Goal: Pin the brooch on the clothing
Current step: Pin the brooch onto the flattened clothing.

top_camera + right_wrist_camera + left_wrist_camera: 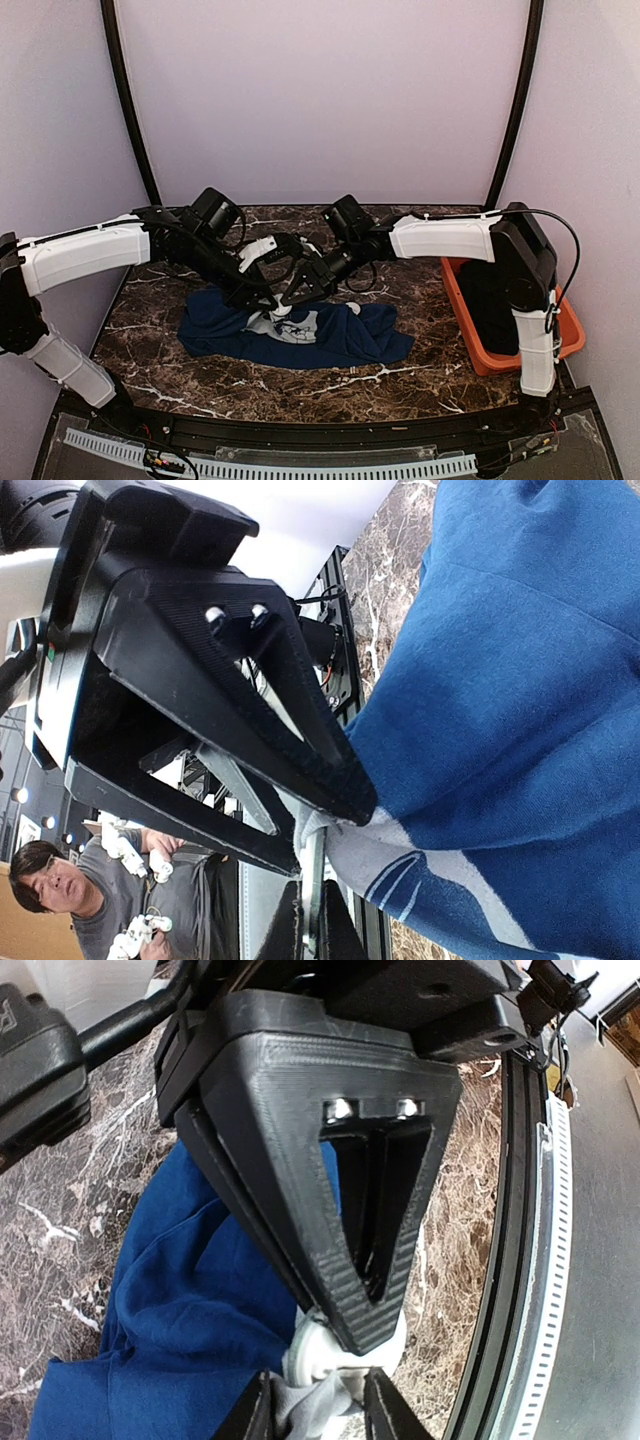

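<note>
The navy T-shirt point(340, 335) lies crumpled on the marble table, its grey-white print facing up. Both grippers meet over the print. My right gripper point(292, 297) point(322, 925) is shut on the brooch point(314, 880), which shows edge-on as a thin disc between its fingertips. In the left wrist view the brooch's white back point(318, 1352) sits at the tip of the right gripper's black fingers, against the cloth. My left gripper point(266, 293) point(318, 1410) is partly open around a raised fold of the shirt's pale print, right beside the brooch. The shirt's blue cloth point(180, 1300) point(520, 680) hangs away from the fold.
An orange bin point(568, 340) stands at the table's right edge with a black garment point(495, 300) inside. A small metal piece point(355, 373) lies on the marble in front of the shirt. The black rail point(520, 1260) of the table's near edge runs well in front of the shirt.
</note>
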Controlling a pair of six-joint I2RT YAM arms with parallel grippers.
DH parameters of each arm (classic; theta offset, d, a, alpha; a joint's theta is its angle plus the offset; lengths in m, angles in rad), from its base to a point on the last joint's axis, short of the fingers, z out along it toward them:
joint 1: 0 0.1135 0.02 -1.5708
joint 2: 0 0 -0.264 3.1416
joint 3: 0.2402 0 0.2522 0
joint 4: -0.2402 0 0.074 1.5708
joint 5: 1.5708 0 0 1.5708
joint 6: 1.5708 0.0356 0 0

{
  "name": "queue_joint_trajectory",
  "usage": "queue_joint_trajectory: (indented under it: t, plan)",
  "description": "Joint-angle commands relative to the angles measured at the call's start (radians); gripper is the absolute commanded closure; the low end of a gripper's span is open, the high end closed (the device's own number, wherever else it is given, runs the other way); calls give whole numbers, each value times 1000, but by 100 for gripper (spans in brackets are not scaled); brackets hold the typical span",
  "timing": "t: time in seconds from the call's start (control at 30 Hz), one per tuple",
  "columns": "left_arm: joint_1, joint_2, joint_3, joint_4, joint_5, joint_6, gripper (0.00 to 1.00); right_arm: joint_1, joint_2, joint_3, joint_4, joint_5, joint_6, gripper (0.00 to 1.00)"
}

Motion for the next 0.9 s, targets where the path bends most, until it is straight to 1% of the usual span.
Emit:
queue_joint_trajectory:
  t: [0.0,0.5,0.87]
  plan:
    - [2,26,11,-32,-31,4,70,2,-34,13,54,-69,9,100]
    - [2,39,17,-31,-32,-3,71,4,-26,22,54,-61,32,100]
    - [-5,68,29,-53,-71,-6,71,16,-17,46,-5,-21,7,100]
